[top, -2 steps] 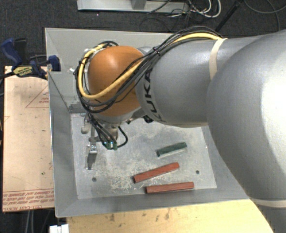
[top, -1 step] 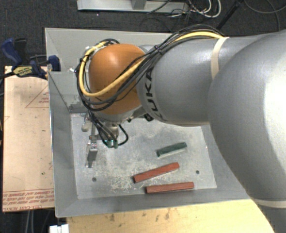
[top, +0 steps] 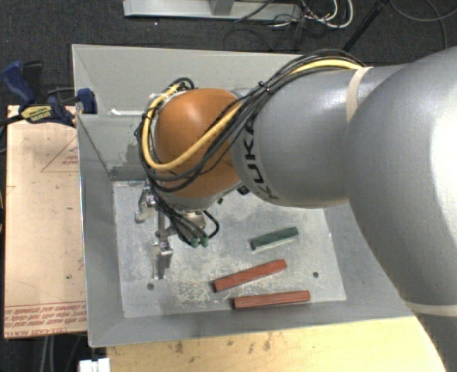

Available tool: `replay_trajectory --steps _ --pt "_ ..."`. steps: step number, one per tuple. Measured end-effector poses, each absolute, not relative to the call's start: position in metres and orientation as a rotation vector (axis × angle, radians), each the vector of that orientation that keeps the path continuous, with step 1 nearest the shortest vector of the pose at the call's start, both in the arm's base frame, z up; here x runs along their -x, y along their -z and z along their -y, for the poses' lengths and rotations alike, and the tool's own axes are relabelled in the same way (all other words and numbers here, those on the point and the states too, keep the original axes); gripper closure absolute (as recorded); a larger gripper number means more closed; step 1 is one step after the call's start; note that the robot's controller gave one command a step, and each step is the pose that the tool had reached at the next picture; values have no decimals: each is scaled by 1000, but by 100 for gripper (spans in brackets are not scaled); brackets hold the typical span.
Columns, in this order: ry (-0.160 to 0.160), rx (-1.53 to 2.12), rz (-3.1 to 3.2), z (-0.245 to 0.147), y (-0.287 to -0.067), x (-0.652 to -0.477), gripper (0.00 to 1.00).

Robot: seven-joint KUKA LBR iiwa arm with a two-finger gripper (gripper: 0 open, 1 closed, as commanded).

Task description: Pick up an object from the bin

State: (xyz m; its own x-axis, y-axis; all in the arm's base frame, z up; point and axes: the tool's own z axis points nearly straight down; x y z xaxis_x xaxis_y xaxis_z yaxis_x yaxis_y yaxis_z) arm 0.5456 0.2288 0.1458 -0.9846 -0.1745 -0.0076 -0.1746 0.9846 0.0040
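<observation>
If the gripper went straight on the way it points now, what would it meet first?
Most likely the bare bin floor: the gripper points down at its left part, with nothing seen beneath. The green bar and the nearer red-brown bar lie off to the side. Height above the floor is unclear.

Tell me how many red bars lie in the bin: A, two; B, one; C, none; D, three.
A: the upper red bar lies just above the lower red bar, and the third bar is the green bar.
</observation>
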Motion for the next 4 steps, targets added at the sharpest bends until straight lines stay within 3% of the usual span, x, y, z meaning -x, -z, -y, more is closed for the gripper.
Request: replay_trajectory --steps 1,2,3,4 --pt "-2 778 -3045 -185 -119 -532 0" --pt "-1 910 -3005 -179 -86 -513 0" --pt "-2 946 -2993 -95 -127 -557 100" --pt "-3 948 -2993 -95 -127 -557 0"
